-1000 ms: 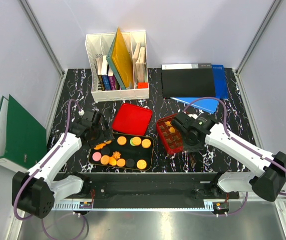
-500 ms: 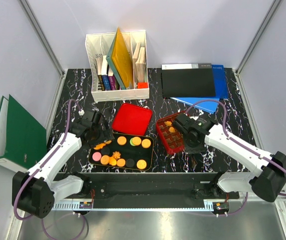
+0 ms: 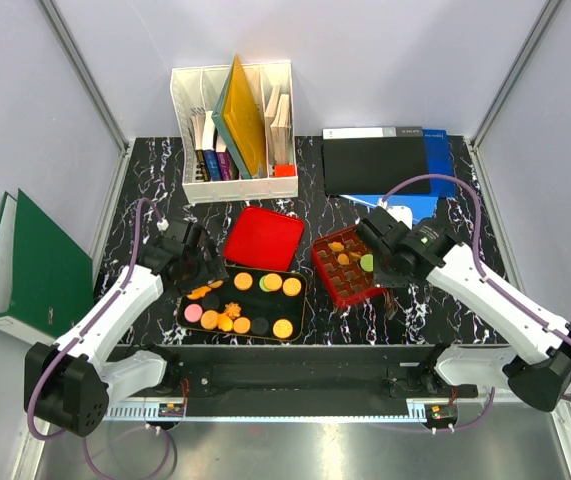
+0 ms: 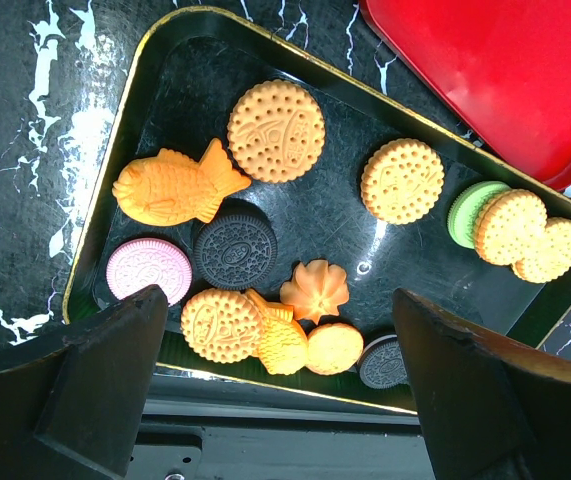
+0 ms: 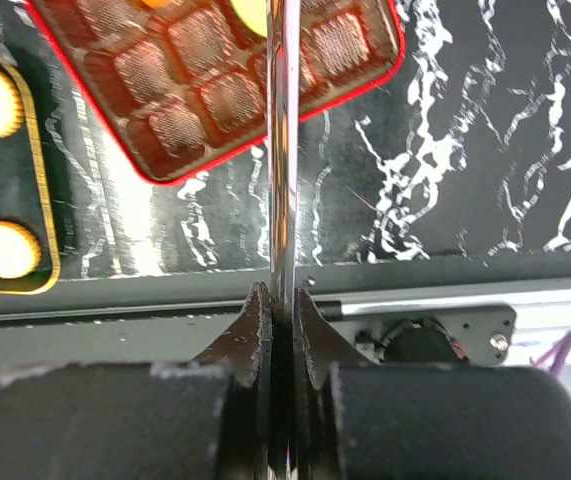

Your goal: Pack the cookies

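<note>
Black marbled table (image 3: 150, 170), grey walls (image 3: 385, 50), cookies (image 3: 243, 282)

**A:** What is at the back of the desk (image 3: 465, 250)?

**B:** At back left, a white file holder (image 3: 227, 190) with books and a tilted yellow-green folder (image 3: 240, 115). At back right, a black folder (image 3: 375, 165) lies on blue folders (image 3: 437, 160).

**A:** And nearer?

**B:** A red lid (image 3: 264, 238) lies flat mid-desk. Just in front is a gold-rimmed black tray (image 3: 268, 306). To its right sits a red gridded tin (image 3: 345, 285), set askew. A green binder (image 3: 40, 265) stands off the desk's left edge.
</note>
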